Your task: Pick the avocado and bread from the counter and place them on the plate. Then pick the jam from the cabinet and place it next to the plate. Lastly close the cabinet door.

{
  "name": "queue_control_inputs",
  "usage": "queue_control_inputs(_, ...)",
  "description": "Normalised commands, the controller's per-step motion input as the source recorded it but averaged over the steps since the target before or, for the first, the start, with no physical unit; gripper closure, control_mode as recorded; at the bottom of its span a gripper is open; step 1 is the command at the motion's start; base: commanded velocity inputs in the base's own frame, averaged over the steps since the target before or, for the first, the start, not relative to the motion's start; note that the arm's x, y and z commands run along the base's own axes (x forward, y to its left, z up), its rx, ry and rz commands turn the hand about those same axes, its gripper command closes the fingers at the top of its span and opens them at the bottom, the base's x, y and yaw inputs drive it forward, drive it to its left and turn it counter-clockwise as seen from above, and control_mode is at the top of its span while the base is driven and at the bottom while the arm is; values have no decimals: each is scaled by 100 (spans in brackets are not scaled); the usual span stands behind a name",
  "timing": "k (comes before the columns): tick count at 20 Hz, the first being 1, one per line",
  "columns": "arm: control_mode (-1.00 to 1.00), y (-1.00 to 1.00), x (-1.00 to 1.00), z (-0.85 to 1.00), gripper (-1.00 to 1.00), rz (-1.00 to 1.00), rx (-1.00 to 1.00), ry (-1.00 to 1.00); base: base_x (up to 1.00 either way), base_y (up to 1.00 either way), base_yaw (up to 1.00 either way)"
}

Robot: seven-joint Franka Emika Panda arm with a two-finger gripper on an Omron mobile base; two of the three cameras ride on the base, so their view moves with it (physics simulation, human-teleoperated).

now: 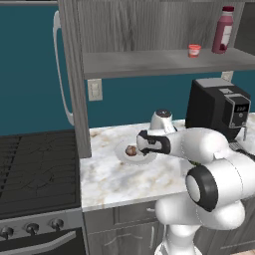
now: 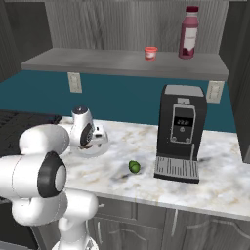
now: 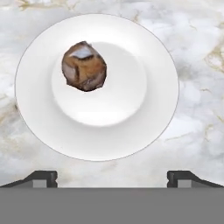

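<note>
The brown bread (image 3: pixel 84 66) lies on the white plate (image 3: pixel 153 122), a little off its centre. My gripper (image 3: pixel 112 177) hovers straight above the plate, open, with nothing between its fingers. In the left base view the bread (image 1: pixel 131 150) shows on the plate (image 1: pixel 119 153) just beside my hand. The green avocado (image 2: pixel 134 167) rests on the marbled counter (image 2: pixel 146 185), to the right of the plate (image 2: pixel 100 145) and in front of the coffee machine. The small red jam (image 1: pixel 194 50) stands on the shelf of the cabinet (image 1: pixel 149 62). The cabinet door (image 1: pixel 69 74) stands open at the left.
A black coffee machine (image 2: pixel 180 132) stands on the counter right of the plate. A tall dark-red bottle (image 2: pixel 189 33) sits on the shelf near the jam (image 2: pixel 150 53). The black stove (image 1: pixel 35 164) lies left of the counter.
</note>
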Motion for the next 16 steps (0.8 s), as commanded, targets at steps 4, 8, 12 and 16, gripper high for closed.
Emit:
queue_control_inputs(4, -100, -37, -23, 36, -100, -1, 0, -12, 0, 0, 0)
queue_control_inputs(8, -100, -34, -5, 41, -100, -2, 0, -6, 0, 0, 0)
queue_control_inputs(12, -100, -31, 0, 40, -100, -2, 0, 0, 0, 0, 0)
queue_control_inputs(16, -100, -26, 0, 35, -100, -3, 0, 0, 0, 0, 0)
